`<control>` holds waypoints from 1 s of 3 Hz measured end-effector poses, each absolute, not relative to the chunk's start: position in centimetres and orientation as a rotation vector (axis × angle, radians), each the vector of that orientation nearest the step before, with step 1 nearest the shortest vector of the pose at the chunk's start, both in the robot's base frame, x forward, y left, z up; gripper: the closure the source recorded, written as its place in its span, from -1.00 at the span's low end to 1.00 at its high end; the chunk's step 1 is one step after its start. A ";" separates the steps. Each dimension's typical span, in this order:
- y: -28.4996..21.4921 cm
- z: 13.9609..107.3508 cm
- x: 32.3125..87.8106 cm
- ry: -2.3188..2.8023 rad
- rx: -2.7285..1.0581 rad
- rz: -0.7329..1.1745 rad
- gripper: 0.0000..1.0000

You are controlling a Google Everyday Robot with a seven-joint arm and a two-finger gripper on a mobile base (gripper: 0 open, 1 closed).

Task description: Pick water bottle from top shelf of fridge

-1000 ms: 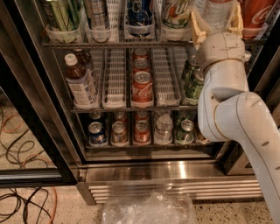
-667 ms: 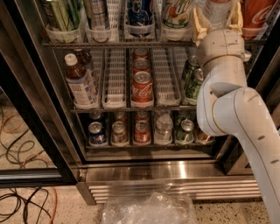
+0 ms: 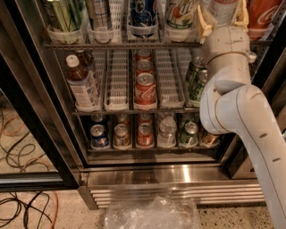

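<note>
The fridge stands open, its black-framed glass door swung to the left. The water bottle stands at the right of the top shelf, between a green-labelled bottle and a red Coca-Cola bottle; only its lower part shows, with a pale band. My gripper is raised to that shelf. Its pale fingers stand on either side of the bottle's base, spread apart, and I see no squeeze on it. The white wrist hides the shelf front below the bottle.
Brown tea bottles, red Coke cans and green cans stand on the middle rack, with empty lanes between them, with several cans on the lowest rack. A clear plastic bag and cables lie on the floor.
My arm has risen and pushed a little further in, so the gripper now sits higher around the water bottle's base. The bottle and the cans have not moved.
</note>
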State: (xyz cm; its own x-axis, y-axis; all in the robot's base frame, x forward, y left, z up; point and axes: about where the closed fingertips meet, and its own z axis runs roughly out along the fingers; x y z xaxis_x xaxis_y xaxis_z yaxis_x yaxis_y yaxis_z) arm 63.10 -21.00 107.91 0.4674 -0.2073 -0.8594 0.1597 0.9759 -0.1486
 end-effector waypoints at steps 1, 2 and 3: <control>-21.0 107.9 63.1 1.061 -0.050 -0.225 0.17; -21.0 107.9 63.1 1.061 -0.050 -0.225 0.64; -21.0 107.9 63.1 1.061 -0.050 -0.225 1.00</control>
